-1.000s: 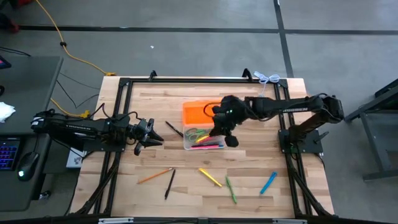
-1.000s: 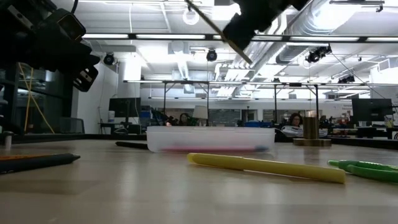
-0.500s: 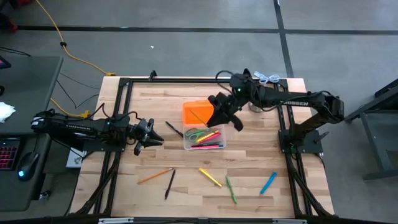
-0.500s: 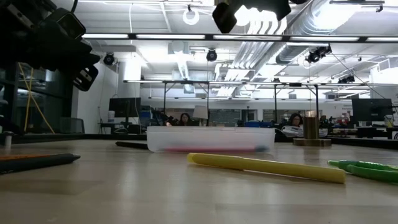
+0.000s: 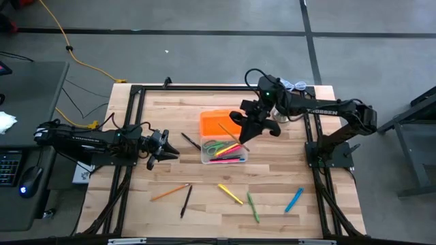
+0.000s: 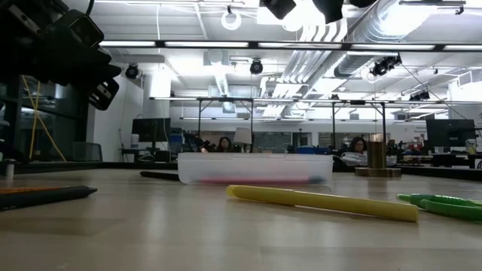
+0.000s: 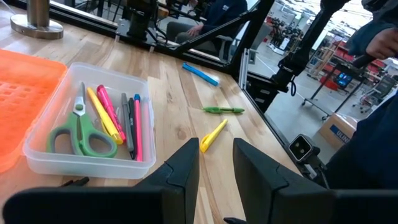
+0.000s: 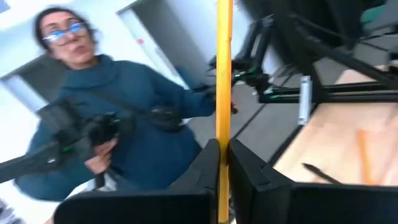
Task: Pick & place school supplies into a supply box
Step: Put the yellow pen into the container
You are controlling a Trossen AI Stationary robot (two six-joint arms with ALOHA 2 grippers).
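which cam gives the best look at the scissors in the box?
Left wrist view: the green-handled scissors lie unobstructed in the clear supply box, beside the pens. The high view shows only small green loops. The low view shows just the box's side; the right wrist view misses them.

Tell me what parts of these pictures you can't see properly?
- Low view: the supply box contents are only a pink smear behind its cloudy wall.
- Low view: the right gripper is cut off by the top edge.
- Right wrist view: the yellow pencil runs past both edges, ends unseen.
- High view: the left gripper fingers are too small to judge.
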